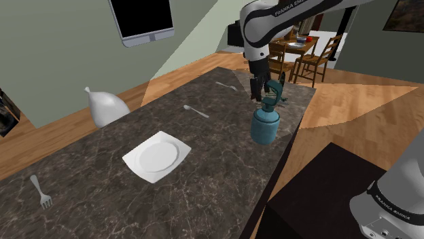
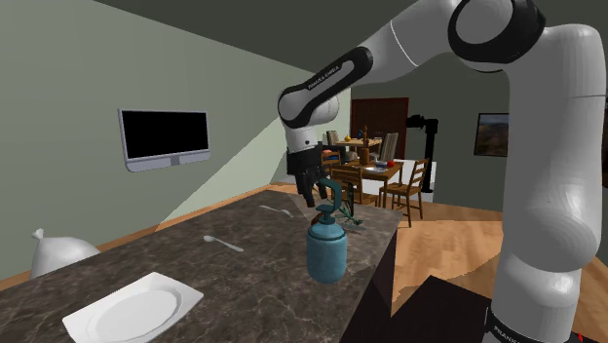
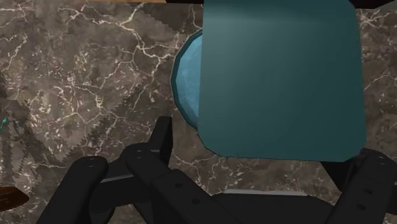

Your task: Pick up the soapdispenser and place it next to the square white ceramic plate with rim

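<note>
A teal soap dispenser (image 1: 263, 125) (image 2: 326, 248) stands upright on the dark marble counter, near the edge that faces the stand. My gripper (image 1: 257, 92) (image 2: 314, 195) hangs at the height of its pump head, just beside it. In the wrist view the gripper (image 3: 254, 167) is open. The teal pump head (image 3: 280, 83) lies between the fingers, closer to one finger (image 3: 369, 175), and neither clasps it. The square white plate (image 1: 157, 157) (image 2: 127, 312) lies flat on the counter, well apart from the dispenser, toward the shoulder view's left.
A fork (image 1: 41, 191) lies near the counter's front corner. A spoon (image 1: 196, 111) and another utensil (image 1: 226, 85) lie beyond the plate. A white rounded object (image 1: 105, 107) sits by the far edge. The dark stand (image 1: 319, 197) is at lower right, with wooden chairs (image 1: 316, 61) behind.
</note>
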Controlling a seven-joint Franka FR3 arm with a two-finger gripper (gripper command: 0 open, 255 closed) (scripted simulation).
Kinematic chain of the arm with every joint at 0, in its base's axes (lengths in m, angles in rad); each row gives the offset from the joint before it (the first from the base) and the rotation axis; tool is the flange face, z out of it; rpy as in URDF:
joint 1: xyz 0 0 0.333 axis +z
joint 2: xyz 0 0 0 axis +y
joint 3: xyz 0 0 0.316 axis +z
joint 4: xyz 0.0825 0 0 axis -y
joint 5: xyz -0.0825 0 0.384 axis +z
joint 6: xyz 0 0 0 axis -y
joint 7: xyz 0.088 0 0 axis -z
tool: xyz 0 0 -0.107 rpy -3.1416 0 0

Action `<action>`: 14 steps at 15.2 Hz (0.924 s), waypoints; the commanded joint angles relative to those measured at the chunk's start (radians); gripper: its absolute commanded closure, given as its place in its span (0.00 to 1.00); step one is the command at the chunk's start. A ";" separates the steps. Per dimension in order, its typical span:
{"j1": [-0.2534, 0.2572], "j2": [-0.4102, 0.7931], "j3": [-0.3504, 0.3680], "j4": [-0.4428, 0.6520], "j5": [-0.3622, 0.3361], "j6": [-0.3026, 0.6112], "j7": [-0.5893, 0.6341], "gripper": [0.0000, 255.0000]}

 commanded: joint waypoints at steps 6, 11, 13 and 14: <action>-0.001 0.001 -0.001 -0.033 -0.001 0.034 0.001 0.00; -0.001 0.001 -0.001 -0.033 -0.001 0.034 0.001 1.00; -0.001 0.001 -0.001 -0.033 -0.001 0.034 0.001 1.00; -0.001 0.001 -0.001 -0.033 -0.001 0.034 0.001 1.00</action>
